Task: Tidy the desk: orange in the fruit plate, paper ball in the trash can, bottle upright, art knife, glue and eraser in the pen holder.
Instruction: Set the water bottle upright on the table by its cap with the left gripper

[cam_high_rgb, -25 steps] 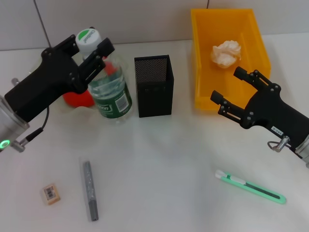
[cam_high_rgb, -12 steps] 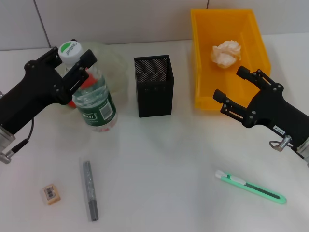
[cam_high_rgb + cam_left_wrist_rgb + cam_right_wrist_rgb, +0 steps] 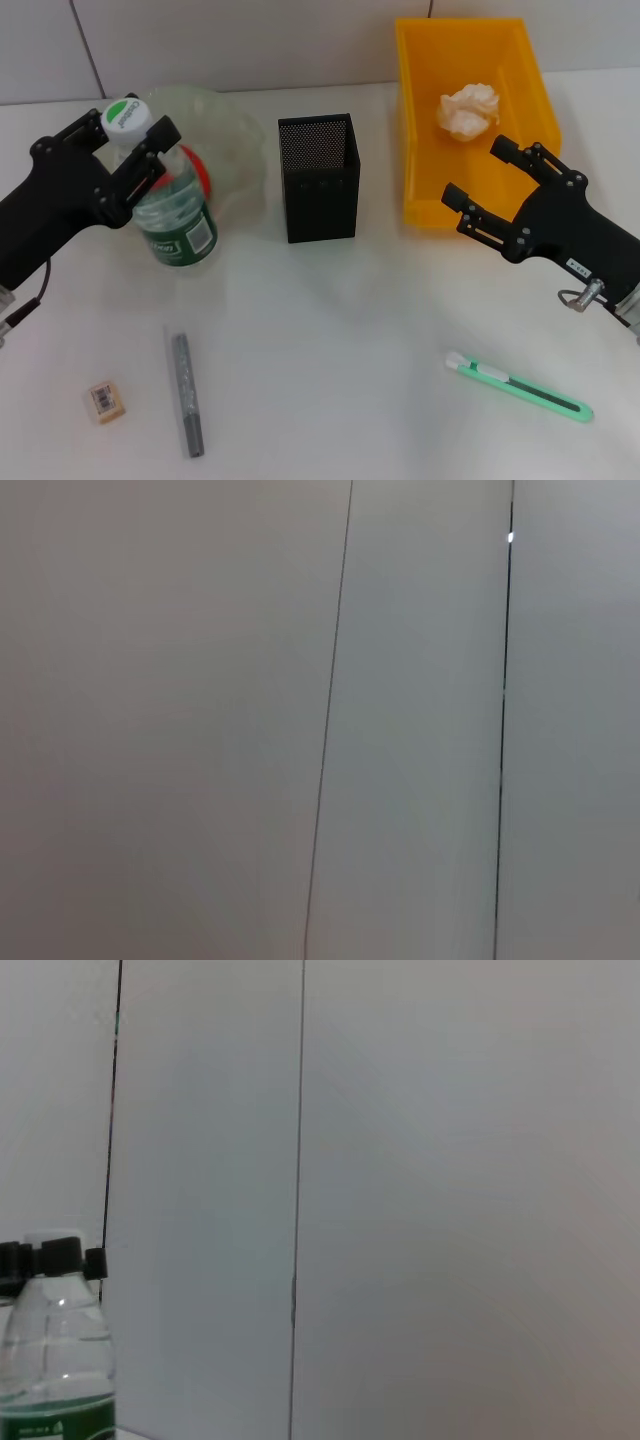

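Note:
My left gripper (image 3: pixel 137 128) is shut on the neck of a clear bottle (image 3: pixel 172 213) with a green label and white cap. The bottle stands nearly upright at the left of the desk. The right wrist view shows this bottle (image 3: pixel 55 1360) too. Behind it, the orange (image 3: pixel 197 173) lies partly hidden in the clear fruit plate (image 3: pixel 228 125). The paper ball (image 3: pixel 468 108) lies in the yellow trash can (image 3: pixel 415 120). My right gripper (image 3: pixel 476 172) hovers open at that bin's near edge. The green art knife (image 3: pixel 520 387), grey glue (image 3: pixel 187 393) and eraser (image 3: pixel 105 400) lie on the desk near the front. The black mesh pen holder (image 3: pixel 318 175) stands mid-desk.
A tiled wall runs behind the desk and fills the left wrist view. White desk surface stretches between the pen holder and the items at the front.
My left gripper has carried the bottle leftward and nearer, off the fruit plate, still partly covering the orange. The right arm has barely moved.

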Controlling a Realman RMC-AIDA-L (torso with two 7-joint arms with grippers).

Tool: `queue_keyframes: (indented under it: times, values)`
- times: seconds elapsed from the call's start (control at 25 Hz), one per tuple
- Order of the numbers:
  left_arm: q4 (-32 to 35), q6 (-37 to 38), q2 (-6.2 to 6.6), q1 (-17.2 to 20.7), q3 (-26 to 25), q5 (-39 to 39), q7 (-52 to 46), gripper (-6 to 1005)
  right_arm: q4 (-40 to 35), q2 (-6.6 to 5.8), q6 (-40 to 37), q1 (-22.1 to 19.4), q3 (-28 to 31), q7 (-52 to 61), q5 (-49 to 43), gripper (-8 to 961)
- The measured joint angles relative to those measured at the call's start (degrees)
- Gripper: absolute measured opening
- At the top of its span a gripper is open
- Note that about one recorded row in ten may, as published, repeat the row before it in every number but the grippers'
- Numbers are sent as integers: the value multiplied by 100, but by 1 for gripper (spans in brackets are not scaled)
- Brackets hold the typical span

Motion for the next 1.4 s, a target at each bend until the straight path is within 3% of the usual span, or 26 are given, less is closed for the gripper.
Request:
queue_keyframes:
  times: [0.48,1.4]
  values:
    - [-3,-51,53,251,-75,2,273,497,0,0,25,30,37,0,0,831]
    - [-265,-541,-10,172,-185,72,751,506,0,0,128,72,37,0,0,831]
